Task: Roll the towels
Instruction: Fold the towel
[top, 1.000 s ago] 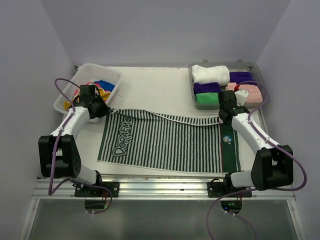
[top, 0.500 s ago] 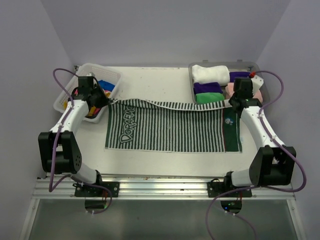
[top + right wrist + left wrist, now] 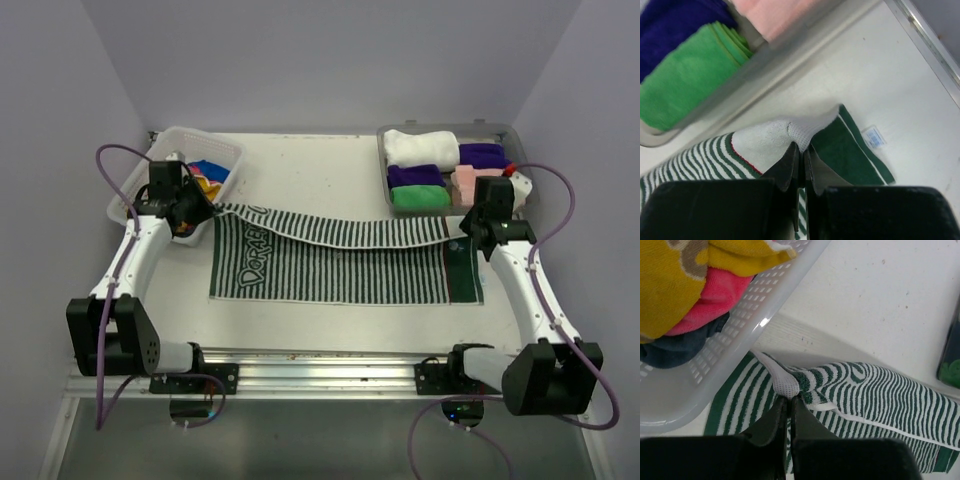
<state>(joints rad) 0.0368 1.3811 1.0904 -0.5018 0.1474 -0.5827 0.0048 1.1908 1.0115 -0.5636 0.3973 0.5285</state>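
Over the last second the green-and-white striped towel had been dragged away from the arm bases and squared up on the table. Its near edge now lay straight and farther from the bases than a second earlier. In the final half second its far edge was lifted and brought back toward the near side. That edge now hung as a sagging band between the two grippers, above the flat part with the lettering. The left gripper was clamped shut on the towel's far left corner, just beside the white lattice basket. In the left wrist view the corner bunched right at the closed fingertips. The right gripper was likewise closed on the far right corner by the solid green border, near the front of the grey tray. The rest of the towel rested on the table between the arms. This looked like the first fold along the length, narrowing the towel into a strip before rolling, so no roll had started yet. Several rolled towels already sat in the tray, and loose towels remained in the basket, so the job seemed well underway but not finished.
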